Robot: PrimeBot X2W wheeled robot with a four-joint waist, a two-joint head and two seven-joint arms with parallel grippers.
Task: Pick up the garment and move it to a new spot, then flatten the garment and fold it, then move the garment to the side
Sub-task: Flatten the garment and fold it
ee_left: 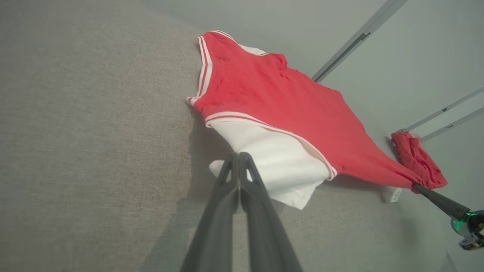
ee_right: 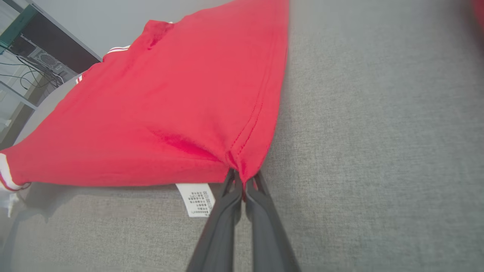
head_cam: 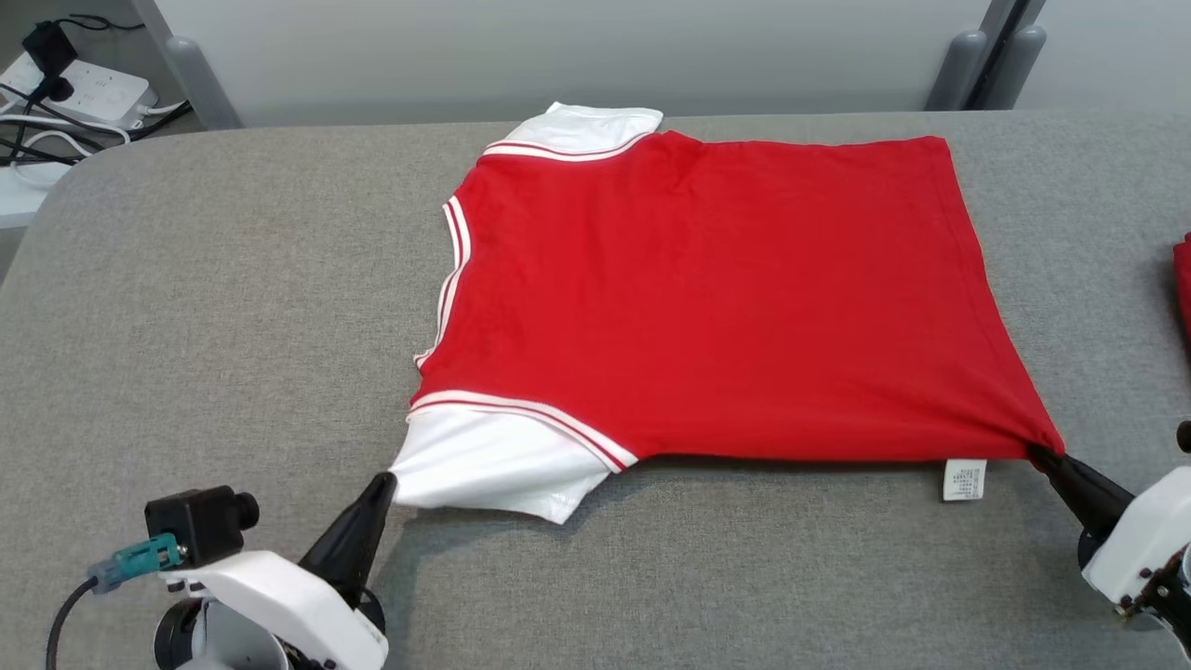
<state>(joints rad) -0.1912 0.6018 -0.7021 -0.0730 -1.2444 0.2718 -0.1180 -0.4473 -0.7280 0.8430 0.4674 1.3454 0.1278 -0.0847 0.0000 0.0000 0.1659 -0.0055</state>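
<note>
At the near edge of the grey padded table, two dark claws grip a red T-shirt with white sleeves. It lies spread sideways across the middle of the table, neck to the left and hem to the right.

Both grips look slight, so the cloth could slip out if the arms lift or pull hard. The left grip takes only the near sleeve. Raising it may therefore drag the sleeve without the body, leaving a crooked fold or fresh wrinkles.

The left claw has its fingers pressed together, pinching the corner of that sleeve's cuff. The right claw is likewise pressed together, pinching the near hem corner, where the red cloth bunches to a point. A white care label pokes out just left of it.

Farther back, the shirt's body lies mostly flat, and the far sleeve is tucked at the far left corner. A second red cloth sits at the right edge, apart from the shirt, where a wide swing might catch it. Beyond the table's far left corner lies a white power strip.
</note>
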